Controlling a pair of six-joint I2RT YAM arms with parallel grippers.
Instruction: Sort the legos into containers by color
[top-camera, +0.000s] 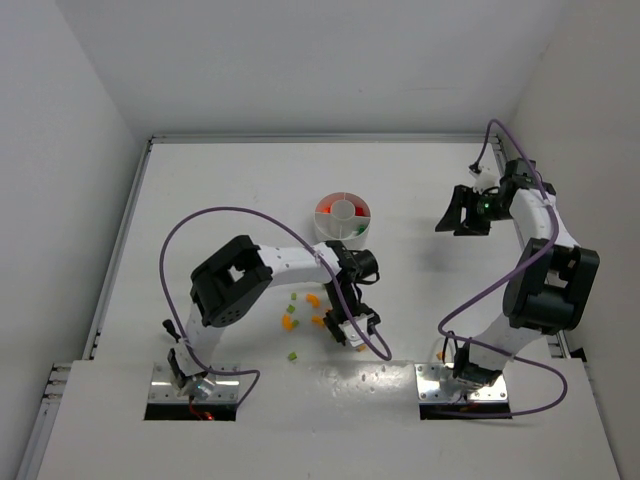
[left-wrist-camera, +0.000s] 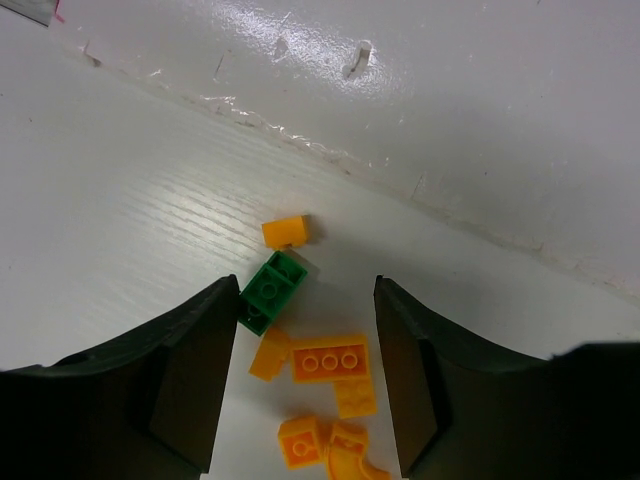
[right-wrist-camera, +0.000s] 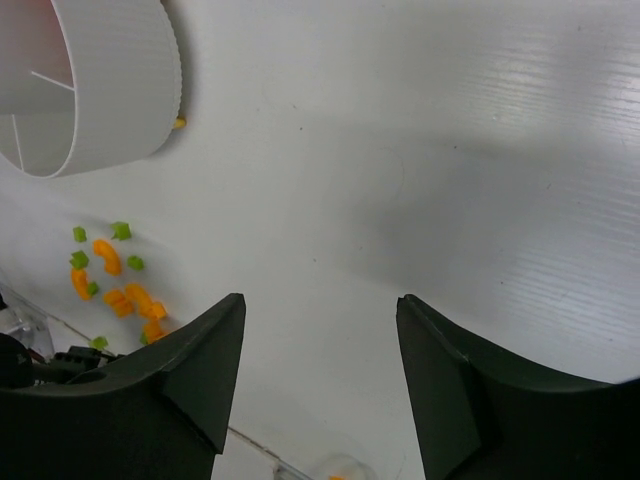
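We log left claw (left-wrist-camera: 308, 300) spread, loose orange and green legos (left-wrist-camera: 328, 360) between its jaws on the desk (left-wrist-camera: 120, 230), right claw (right-wrist-camera: 320, 310) spread and empty, dish (top-camera: 330, 230) ahead of both holding few red and green pieces: we judge most sorting remains.

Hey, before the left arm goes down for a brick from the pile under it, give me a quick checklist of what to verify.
1. Left gripper open and empty: ok.
2. Only one brick between its jaws: not ok; a green brick and several orange bricks crowd the gap.
3. Right gripper away from those bricks: ok; open, empty, off to the dish's right.
4. Dish free from above: ok; neither arm covers it in the top view.
5. Which compartment takes orange: cannot tell.
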